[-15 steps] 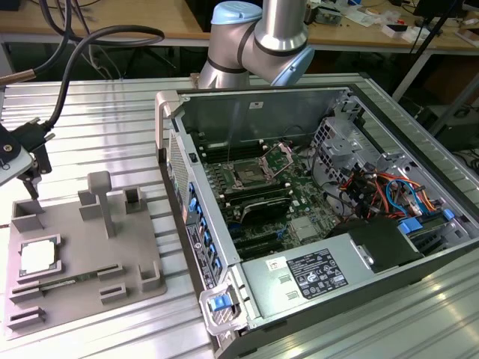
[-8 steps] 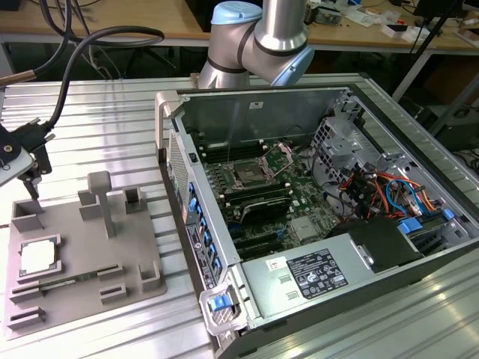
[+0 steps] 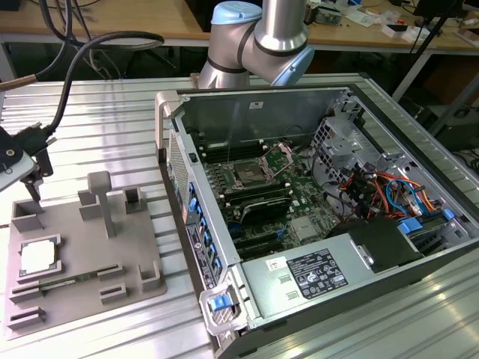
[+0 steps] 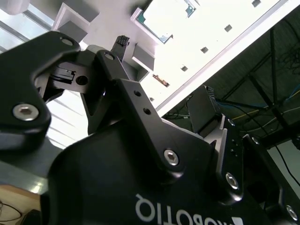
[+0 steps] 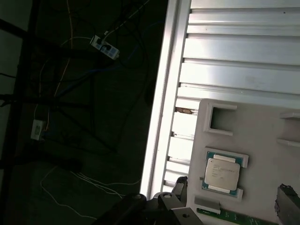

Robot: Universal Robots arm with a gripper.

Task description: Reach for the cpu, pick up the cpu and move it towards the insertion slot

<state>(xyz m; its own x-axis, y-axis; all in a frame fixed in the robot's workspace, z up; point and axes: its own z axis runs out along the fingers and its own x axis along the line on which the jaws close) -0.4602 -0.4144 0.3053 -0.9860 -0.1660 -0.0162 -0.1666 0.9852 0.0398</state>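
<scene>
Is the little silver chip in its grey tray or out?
In the tray: the cpu lies flat in a square recess of the grey tray, with the gripper above it, apart.

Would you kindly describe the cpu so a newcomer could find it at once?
At the exterior view's left of the open computer case, a grey tray sits on the table. The cpu lies in a recess on the tray's side away from the case. Unlike the grey raised blocks around it, it is a pale silver square.

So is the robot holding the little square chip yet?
No, the cpu lies flat in the grey tray, and the open end effector is apart from it.
</scene>
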